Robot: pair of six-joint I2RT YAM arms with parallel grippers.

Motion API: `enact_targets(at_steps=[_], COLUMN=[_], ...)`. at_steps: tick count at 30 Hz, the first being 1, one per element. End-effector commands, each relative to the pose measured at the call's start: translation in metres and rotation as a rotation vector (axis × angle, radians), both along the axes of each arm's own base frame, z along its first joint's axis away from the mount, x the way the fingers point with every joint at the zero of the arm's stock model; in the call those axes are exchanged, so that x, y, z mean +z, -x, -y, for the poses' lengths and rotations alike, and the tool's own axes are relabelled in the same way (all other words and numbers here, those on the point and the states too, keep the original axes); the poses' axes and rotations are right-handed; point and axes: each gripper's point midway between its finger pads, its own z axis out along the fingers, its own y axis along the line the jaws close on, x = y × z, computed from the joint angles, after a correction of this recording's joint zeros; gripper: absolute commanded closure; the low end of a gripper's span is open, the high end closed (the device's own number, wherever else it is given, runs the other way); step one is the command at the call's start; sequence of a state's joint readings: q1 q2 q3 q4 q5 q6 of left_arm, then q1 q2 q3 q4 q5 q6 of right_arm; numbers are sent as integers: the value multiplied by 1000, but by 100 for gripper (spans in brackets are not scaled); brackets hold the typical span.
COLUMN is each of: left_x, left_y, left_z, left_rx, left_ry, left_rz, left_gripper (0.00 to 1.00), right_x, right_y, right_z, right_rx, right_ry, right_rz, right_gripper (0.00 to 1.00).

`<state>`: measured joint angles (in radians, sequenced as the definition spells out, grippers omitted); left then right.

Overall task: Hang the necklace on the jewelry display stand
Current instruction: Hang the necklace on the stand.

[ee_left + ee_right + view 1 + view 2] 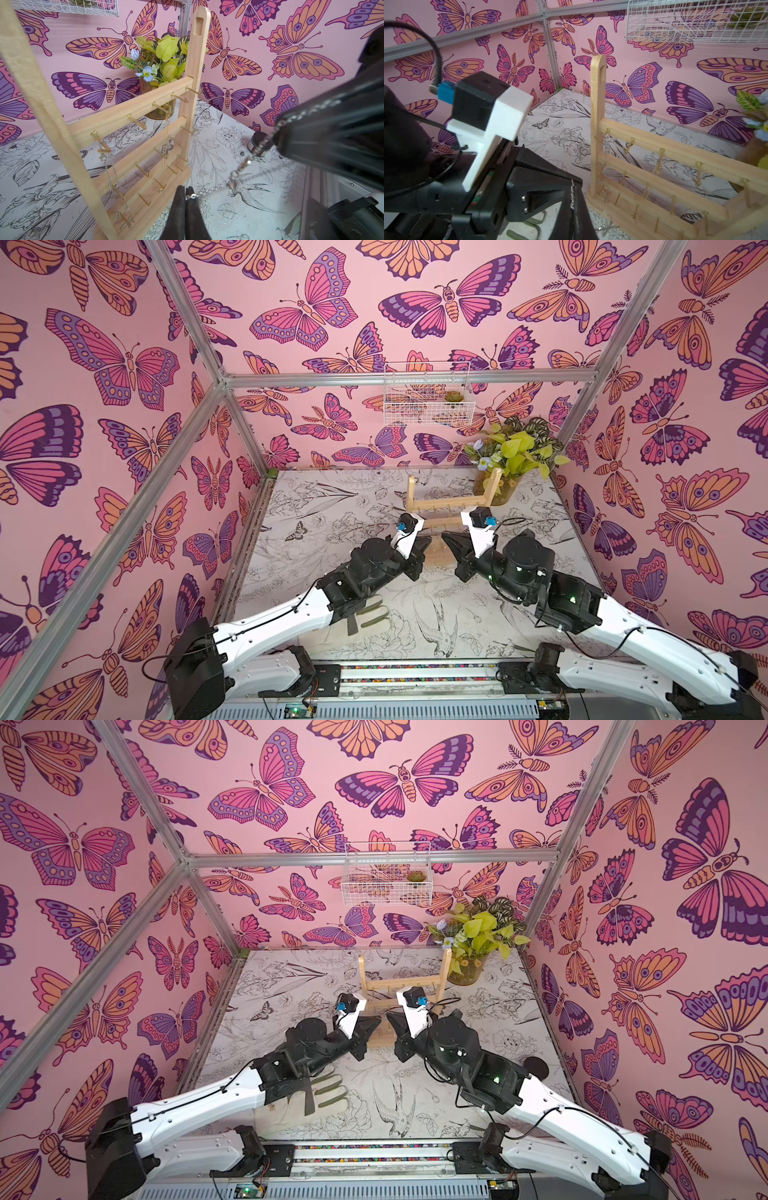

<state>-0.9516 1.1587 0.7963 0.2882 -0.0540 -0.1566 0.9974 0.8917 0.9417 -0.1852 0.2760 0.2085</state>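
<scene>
A white wire basket (pixel 419 414) hangs on the back wall of pink butterfly-printed wallpaper (pixel 291 323), with a small green succulent (pixel 454 397) inside, toward its right end. Below it, a bunch of yellow-green leaves and pale blue flowers (pixel 515 450) stands in a brownish pot in the far right corner of the desk (pixel 332 506), which is covered in black-and-white botanical drawings. A pale glove with olive-green fingers (pixel 328 1094) lies near the front edge, and what seems to be a small dark round jar (pixel 259 143) sits near the right side.

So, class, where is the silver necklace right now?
In the left wrist view, the necklace is stretched between the left gripper and right gripper, in front of the jewelry display stand.
</scene>
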Motion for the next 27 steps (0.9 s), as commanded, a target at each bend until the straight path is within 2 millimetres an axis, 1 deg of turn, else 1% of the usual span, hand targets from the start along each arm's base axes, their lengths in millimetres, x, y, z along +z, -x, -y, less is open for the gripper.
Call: enact_targets(at_steps=[1,4,8,11,12,13,18,27], left_x=[25,35,47,52,58,46,47,47], left_y=[5,10,14,11,11,5,-4,-29], left_z=[6,18,33,42,42,51,69,102], left_rx=[-24,-74,-121,-130,-130,-134,-148,-134], left_ry=[9,7,-4,-8,-4,-38,-82,-111], left_rz=[45,45,50,52,57,38,27,14], left_gripper=[100,100,100,100,100,100,100,100], right_x=[-9,-9,-6,-3,-2,-2,0,-5], right_y=[-4,-7,-13,-19,-22,-25,-37,-61], right_z=[19,29,47,60,65,69,85,111], right_rx=[-86,-125,-198,-239,-252,-265,-311,-401], right_ry=[61,83,110,111,109,105,97,108], right_rz=[3,17,48,59,59,58,54,30], right_gripper=[100,100,100,100,100,100,100,100])
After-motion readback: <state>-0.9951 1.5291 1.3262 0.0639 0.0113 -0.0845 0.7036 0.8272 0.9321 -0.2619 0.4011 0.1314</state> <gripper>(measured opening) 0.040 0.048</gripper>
